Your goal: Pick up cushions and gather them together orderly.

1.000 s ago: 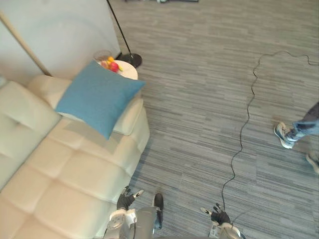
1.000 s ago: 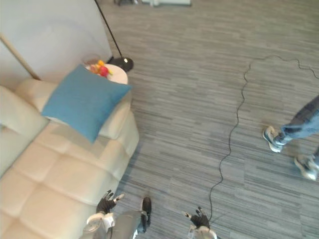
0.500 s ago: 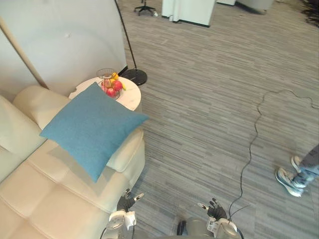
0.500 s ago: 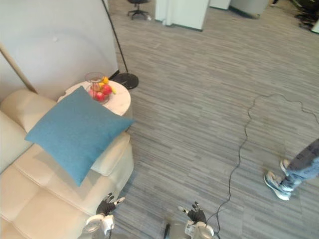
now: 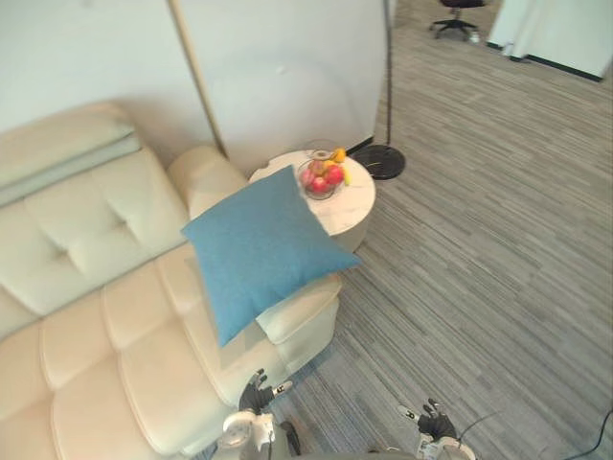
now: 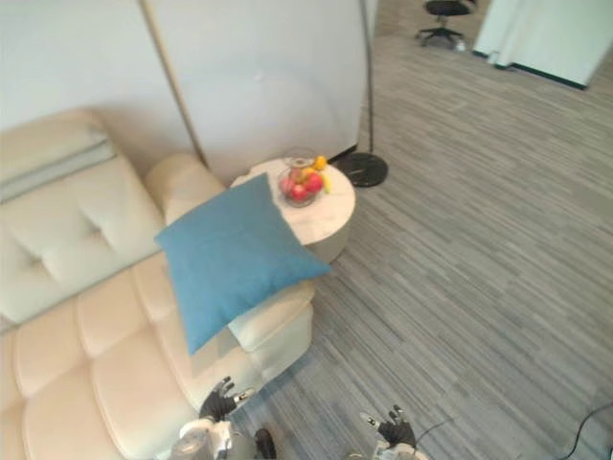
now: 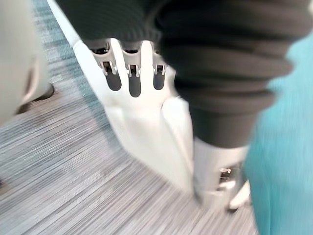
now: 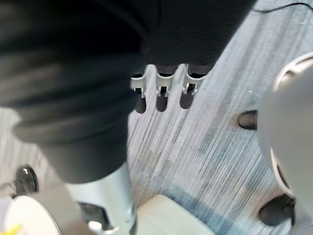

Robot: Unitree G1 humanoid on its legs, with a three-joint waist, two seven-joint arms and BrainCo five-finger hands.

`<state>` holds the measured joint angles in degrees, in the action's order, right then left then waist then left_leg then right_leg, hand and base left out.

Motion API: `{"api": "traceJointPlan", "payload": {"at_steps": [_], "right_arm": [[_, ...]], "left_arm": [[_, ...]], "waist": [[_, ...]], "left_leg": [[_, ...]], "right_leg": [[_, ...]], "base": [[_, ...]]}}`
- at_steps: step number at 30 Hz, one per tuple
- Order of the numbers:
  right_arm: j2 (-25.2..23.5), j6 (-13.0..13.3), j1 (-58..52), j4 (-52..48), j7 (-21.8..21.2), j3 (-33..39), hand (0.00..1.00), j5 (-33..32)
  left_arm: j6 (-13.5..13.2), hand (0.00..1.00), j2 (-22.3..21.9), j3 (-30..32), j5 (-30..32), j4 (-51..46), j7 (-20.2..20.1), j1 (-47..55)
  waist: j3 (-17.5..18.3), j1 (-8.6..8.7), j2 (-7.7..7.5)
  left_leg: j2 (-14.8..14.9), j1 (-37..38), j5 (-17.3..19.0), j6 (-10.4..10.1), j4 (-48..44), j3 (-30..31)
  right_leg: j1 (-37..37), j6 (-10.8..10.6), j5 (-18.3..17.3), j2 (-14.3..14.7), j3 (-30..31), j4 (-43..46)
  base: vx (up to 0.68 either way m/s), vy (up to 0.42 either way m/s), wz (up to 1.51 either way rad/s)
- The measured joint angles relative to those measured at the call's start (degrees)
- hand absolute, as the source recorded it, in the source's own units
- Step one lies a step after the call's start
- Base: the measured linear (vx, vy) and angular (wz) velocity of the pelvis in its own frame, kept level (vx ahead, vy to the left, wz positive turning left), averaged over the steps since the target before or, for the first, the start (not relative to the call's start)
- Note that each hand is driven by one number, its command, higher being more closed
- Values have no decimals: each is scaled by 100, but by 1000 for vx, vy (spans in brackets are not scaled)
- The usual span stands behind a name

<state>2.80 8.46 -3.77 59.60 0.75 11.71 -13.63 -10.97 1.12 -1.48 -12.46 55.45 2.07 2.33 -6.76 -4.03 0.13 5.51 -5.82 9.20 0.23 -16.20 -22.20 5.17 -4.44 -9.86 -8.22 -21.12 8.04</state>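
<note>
A blue square cushion leans on the right armrest of a cream sofa, one corner over the seat. The same blue cushion shows close beside my left hand in the left wrist view. My left hand hangs low in front of the sofa's corner, open and empty, with straight fingers. Over the carpet to the right, my right hand is also open, its fingers holding nothing. Neither hand touches the cushion.
A round white side table with a wire fruit basket stands beside the armrest. Behind it are a floor lamp's black base and a wall panel. Grey striped carpet stretches to the right, with an office chair far off.
The whole picture has swung round: the camera turned towards the sofa, so its backrest and the wall now show and the person has left the view. Both hands stay low and open.
</note>
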Motion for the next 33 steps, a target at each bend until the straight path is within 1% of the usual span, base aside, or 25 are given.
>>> {"api": "traceJointPlan", "payload": {"at_steps": [2,3,4,5,6,7,8,10,11,12,13,14,15,16,17,18,19,21,23,27,30,33], "right_arm": [[-41,2,24,13,-10,-56,0,12],[-29,-3,16,17,-11,-57,0,18],[16,6,-41,-15,-24,-25,0,27],[22,4,-86,-9,-22,12,0,25],[-10,0,-171,-6,-27,34,0,25],[-45,7,-202,-11,-31,34,0,20],[-50,2,-187,0,-54,16,0,23],[-31,6,-191,-7,-66,13,0,25],[-20,11,-176,-20,-67,16,0,16],[-26,10,-155,-20,-65,34,0,12],[-54,8,-135,-23,-66,37,0,12],[-86,7,-142,-26,-66,35,0,13],[-136,8,-156,-40,-67,36,0,5],[-103,7,-111,-63,-67,70,0,14],[-48,7,-116,-153,-66,76,0,15],[-45,6,-120,-211,-64,88,0,14],[-53,9,-117,-266,-64,93,0,15],[-60,5,-124,-264,-64,88,0,15],[-81,5,-128,-265,-64,88,0,16],[-163,7,-214,-264,-65,115,0,15],[-214,9,-256,-256,-68,164,0,10],[-228,17,-310,-255,-68,182,0,0]], "left_arm": [[14,0,36,8,-1,73,-4,7],[25,0,34,3,0,146,-11,-15],[36,0,41,-27,5,169,-11,5],[42,0,48,-84,8,165,-12,-13],[44,0,130,-173,24,167,-7,9],[47,0,214,-192,56,169,-9,29],[49,0,287,-175,110,209,-2,47],[55,0,292,-170,112,226,1,54],[55,0,266,-170,122,225,0,43],[55,0,247,-171,128,226,-2,39],[55,0,223,-169,164,228,-5,40],[54,0,202,-165,202,226,-8,37],[49,0,209,-128,233,196,-9,8],[54,0,73,54,238,228,-4,-51],[48,0,-41,159,240,228,-2,-42],[48,0,-101,220,240,228,-2,-48],[48,0,-149,236,240,227,-1,-71],[46,0,-214,274,240,222,0,-111],[46,0,-229,281,240,221,0,-127],[45,0,-198,261,241,221,-5,-56],[45,0,-133,251,240,254,-4,-41],[45,0,-95,147,237,263,-5,-39]], "waist": [[16,67,-58],[10,75,-14],[-1,99,12],[-20,132,32],[3,199,-4],[30,215,-67],[37,197,-88],[32,209,-44],[20,243,-3],[20,274,-6],[14,353,-42],[9,370,-138],[-19,372,-291],[-86,308,-106],[-97,278,-15],[-102,263,26],[-116,269,65],[-86,252,92],[-96,242,67],[24,209,-40],[108,201,-129],[113,203,-137]], "left_leg": [[-178,72,221,81,-53,104],[-245,177,337,75,-49,178],[-337,423,415,114,-11,377],[-382,601,450,184,-10,569],[-403,717,477,198,-12,805],[-406,779,488,212,33,988],[-382,923,474,191,204,1259],[-340,997,464,178,270,1470],[-268,1021,437,133,348,1801],[-247,1020,422,107,389,2007],[-251,1014,413,45,389,2210],[-321,1040,455,-38,372,2341],[-403,1065,522,-146,310,2416],[-233,1075,666,-278,198,2481],[-115,1070,681,-303,163,2485],[-58,1081,678,-323,200,2495],[-4,1090,661,-352,265,2540],[49,1077,622,-422,361,2650],[88,1096,596,-464,422,2745],[77,1119,511,-544,526,2812],[0,1099,374,-536,646,2906],[-38,1112,254,-514,743,2908]], "right_leg": [[7,-218,-126,-233,-65,416],[-82,-285,-170,-384,-31,984],[-348,-314,-117,-618,54,2122],[-502,-335,-102,-714,166,2764],[-596,-373,-265,-658,311,3183],[-683,-279,-388,-594,324,3294],[-866,-162,-533,-397,319,3134],[-1013,-104,-579,-198,390,2884],[-1248,-49,-578,164,770,2389],[-1361,43,-503,371,1083,2010],[-1385,98,-251,558,1504,1420],[-1380,149,231,615,1824,976],[-1373,212,587,566,2030,835],[-1303,230,468,661,1919,1033],[-1285,233,467,743,1851,1044],[-1245,274,432,780,1758,1000],[-1150,358,360,805,1625,898],[-1062,444,268,831,1469,768],[-923,469,240,843,1314,631],[-725,476,255,829,1174,407],[-671,476,370,799,1119,218],[-556,465,547,797,1103,-57]], "base": [[216,133,27],[240,181,55],[230,156,75],[258,106,112],[269,21,125],[294,-15,141],[239,-38,107],[276,-67,84],[318,-118,106],[347,-191,143],[280,-221,124],[335,-304,115],[272,-280,82],[235,-253,54],[197,-202,37],[174,-173,36],[132,-171,39],[80,-160,45],[39,-84,43],[3,-10,29],[-21,23,16],[-44,18,7]]}}
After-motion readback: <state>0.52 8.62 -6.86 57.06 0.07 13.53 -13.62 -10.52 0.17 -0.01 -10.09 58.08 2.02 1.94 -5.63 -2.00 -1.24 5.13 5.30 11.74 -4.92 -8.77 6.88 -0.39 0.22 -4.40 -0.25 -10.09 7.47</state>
